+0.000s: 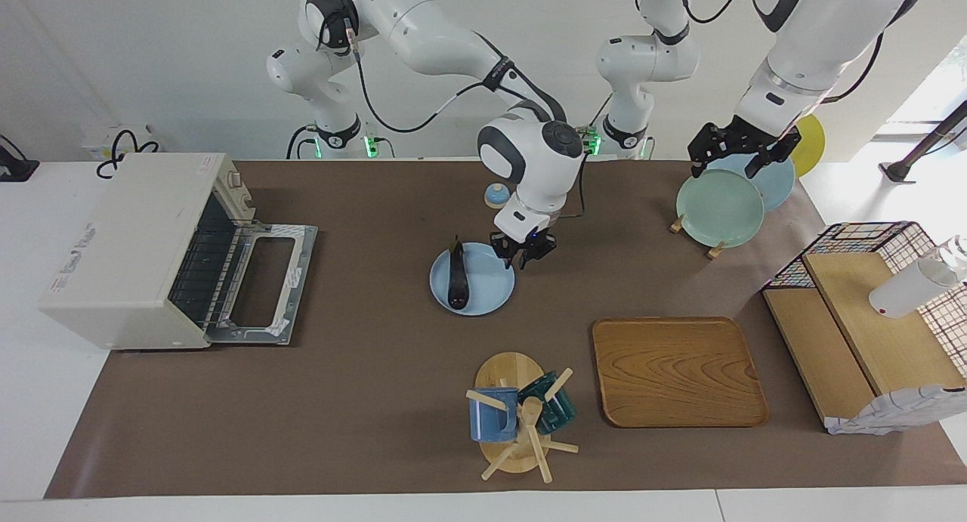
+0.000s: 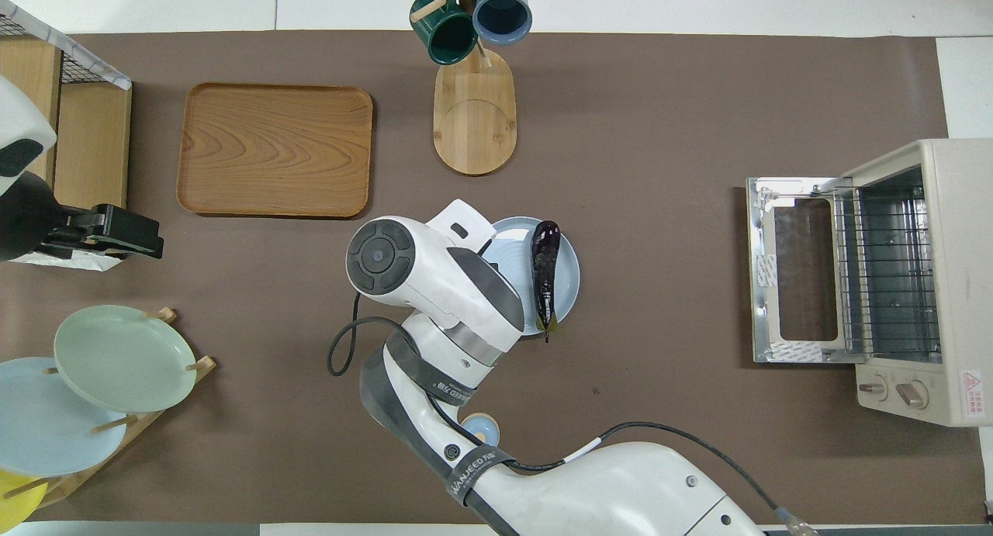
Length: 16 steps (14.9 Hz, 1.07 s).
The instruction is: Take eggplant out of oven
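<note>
Lying on the round pale-blue plate (image 1: 483,289) — well apart from the open cream-white toaster oven (image 1: 128,250) — the slender dark-purple eggplant (image 1: 456,274) is seen released, the right gripper (image 1: 523,259) held empty, fingers parted, over the plate's rim, while the left gripper (image 1: 736,155) is kept waiting — open — over the plate rack.

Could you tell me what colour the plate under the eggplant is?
Light blue plate; clearest in the facing view.

"WANJEED" is printed in white on a dark strap (image 2: 471,471) around the right arm. A red warning triangle is borne by the oven (image 2: 915,288); its label text is unreadable.
</note>
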Tool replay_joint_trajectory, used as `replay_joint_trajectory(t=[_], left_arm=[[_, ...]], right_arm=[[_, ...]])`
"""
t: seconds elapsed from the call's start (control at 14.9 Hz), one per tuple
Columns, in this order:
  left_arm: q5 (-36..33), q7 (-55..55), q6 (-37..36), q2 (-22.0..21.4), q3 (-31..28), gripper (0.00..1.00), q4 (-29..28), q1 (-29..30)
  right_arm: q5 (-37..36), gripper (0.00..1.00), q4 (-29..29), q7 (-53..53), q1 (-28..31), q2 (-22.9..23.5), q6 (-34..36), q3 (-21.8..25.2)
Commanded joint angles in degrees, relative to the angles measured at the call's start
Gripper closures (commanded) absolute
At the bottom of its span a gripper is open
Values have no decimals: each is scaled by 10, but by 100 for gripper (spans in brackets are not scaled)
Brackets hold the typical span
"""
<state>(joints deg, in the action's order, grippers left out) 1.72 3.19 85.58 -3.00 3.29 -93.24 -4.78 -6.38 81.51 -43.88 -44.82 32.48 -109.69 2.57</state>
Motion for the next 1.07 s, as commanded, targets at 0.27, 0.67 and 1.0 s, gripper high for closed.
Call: replay_joint_trajectory(t=[0.27, 0.67, 1.0], left_arm=[[-3, 6, 31, -13, 2, 0, -17, 5], [26, 47, 98, -19, 8, 0, -65, -31], [29, 188, 222, 9, 8, 0, -120, -162]], right_arm=[[-7, 99, 115, 216, 150, -137, 99, 1], [-83, 100, 343, 258, 259, -224, -1, 1], [-96, 100, 420, 307, 336, -236, -97, 1]])
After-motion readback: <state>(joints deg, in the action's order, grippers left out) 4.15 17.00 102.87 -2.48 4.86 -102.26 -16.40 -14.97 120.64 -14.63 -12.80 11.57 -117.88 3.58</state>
